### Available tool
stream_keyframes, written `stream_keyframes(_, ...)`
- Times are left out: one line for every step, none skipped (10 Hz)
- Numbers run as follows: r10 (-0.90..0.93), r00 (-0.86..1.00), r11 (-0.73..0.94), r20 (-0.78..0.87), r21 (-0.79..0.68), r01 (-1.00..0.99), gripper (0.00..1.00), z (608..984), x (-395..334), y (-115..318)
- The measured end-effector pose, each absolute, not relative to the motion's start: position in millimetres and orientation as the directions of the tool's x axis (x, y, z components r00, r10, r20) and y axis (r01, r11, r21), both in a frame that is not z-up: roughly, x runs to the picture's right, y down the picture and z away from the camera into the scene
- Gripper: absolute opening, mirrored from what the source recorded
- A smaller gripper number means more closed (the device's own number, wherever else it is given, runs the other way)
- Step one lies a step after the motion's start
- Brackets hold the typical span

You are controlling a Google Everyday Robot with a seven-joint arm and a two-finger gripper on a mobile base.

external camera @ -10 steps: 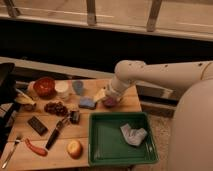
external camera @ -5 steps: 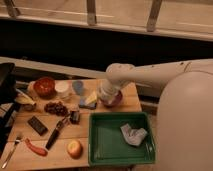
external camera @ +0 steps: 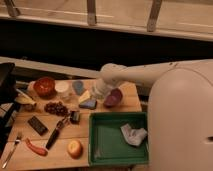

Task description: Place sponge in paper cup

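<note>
The sponge (external camera: 88, 104), a small flat blue block, lies on the wooden table (external camera: 100, 120) just left of the dark purple bowl (external camera: 113, 97). The paper cup (external camera: 62, 88), short and white, stands to its upper left, between the red-orange bowl (external camera: 45, 86) and a rounded grey-blue object (external camera: 78, 87). My white arm reaches in from the right and bends down at the wrist. My gripper (external camera: 92, 95) hangs open directly above the sponge's back edge, with nothing held. One of its tips shows as a pale wedge beside the sponge.
A green tray (external camera: 100, 150) at the front right holds a pale rag (external camera: 133, 134). Grapes (external camera: 56, 107), a dark block (external camera: 75, 116), a black bar (external camera: 37, 125), a knife (external camera: 54, 136), an orange fruit (external camera: 75, 148), a curved red object (external camera: 36, 147) and a fork (external camera: 11, 150) lie to the left.
My arm has swung left, carrying the gripper from over the purple bowl to well above the sponge. The objects on the table have not moved.
</note>
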State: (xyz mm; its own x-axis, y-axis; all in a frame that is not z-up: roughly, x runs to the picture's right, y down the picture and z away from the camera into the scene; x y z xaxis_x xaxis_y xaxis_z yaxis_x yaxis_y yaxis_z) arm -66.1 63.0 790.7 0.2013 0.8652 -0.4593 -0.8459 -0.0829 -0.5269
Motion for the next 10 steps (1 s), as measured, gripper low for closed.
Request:
stream_keyframes(0.866,0.198,-0.085,-0.460,-0.525,-0.847,0.80,791.0,-63.8,62.8)
stream_keyframes(0.865,0.202,-0.081,-0.460,-0.525,-0.847,0.80,790.6,-65.3,63.4)
stream_keyframes(0.863,0.213,-0.064,-0.458,-0.519,-0.852,0.80,791.1,-65.4,63.3)
stream_keyframes(0.863,0.225,-0.045,-0.452,-0.512,-0.858,0.80,793.0,-67.3,61.7)
stream_keyframes(0.861,0.236,-0.032,-0.450,-0.512,-0.859,0.80,796.6,-77.1,62.0)
stream_keyframes(0.860,0.242,-0.025,-0.450,-0.510,-0.860,0.80,800.9,-83.7,62.8)
stream_keyframes(0.856,0.250,-0.017,-0.452,-0.508,-0.861,0.80,807.4,-90.8,64.3)
stream_keyframes(0.852,0.255,-0.013,-0.458,-0.505,-0.863,0.80,814.8,-95.0,67.3)
stream_keyframes(0.848,0.259,-0.009,-0.462,-0.502,-0.865,0.80,820.9,-99.4,69.0)
stream_keyframes(0.842,0.265,-0.007,-0.470,-0.500,-0.866,0.80,827.7,-104.5,73.0)
